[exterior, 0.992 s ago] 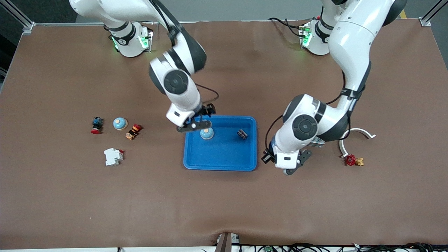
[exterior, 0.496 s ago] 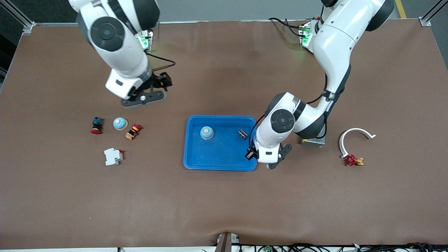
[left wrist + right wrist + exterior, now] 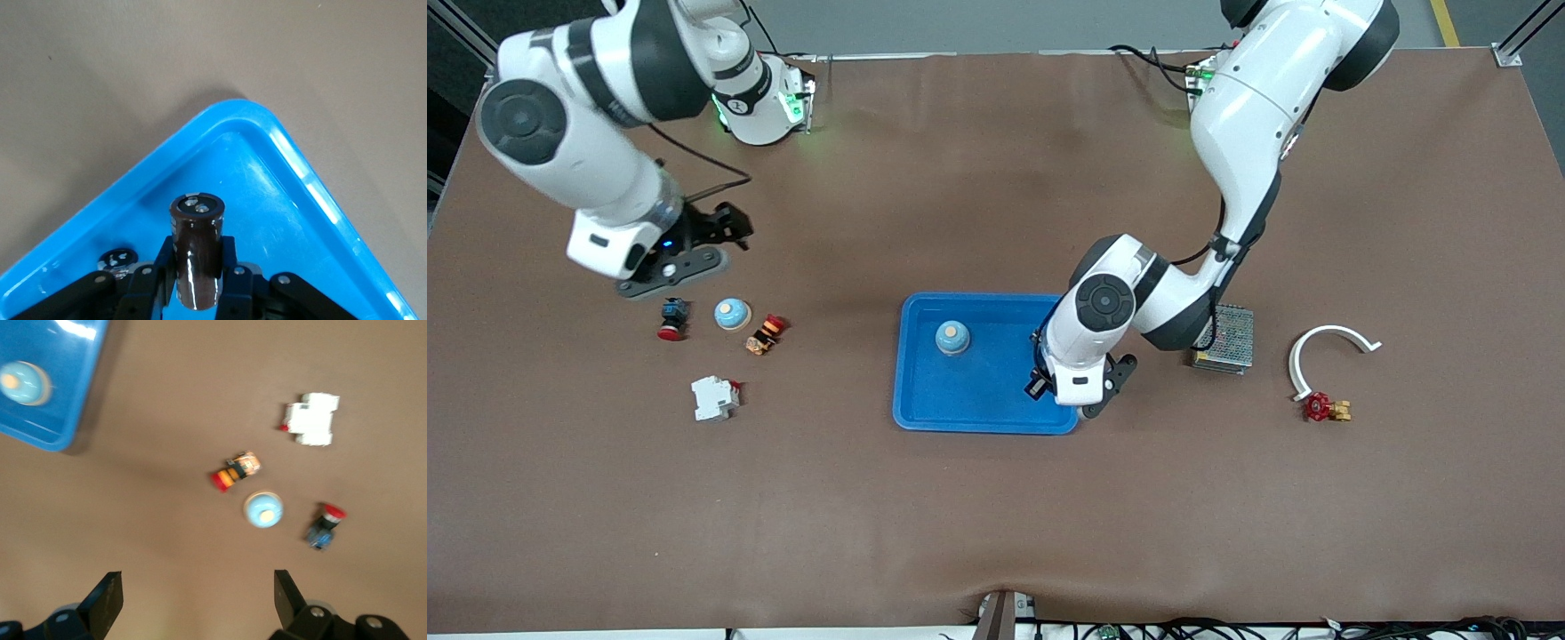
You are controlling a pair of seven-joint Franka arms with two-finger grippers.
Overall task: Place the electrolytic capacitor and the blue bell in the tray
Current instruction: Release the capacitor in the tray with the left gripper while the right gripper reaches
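Left tool (image 3: 197, 293) grips capacitor (image 3: 197, 250) over tray (image 3: 925, 413); right tool (image 3: 197, 600) open above bell (image 3: 263, 509)

Even, bright overhead light fills the scene, leaving only soft, short shadows under the arms on the brown table (image 3: 996, 498). White glare streaks the glossy rim of the blue tray (image 3: 313, 193), and a highlight runs down the capacitor (image 3: 195, 260). The right wrist view is motion-blurred, smearing the white breaker (image 3: 310, 420) and a blue bell (image 3: 263, 509). The front view stays sharp.
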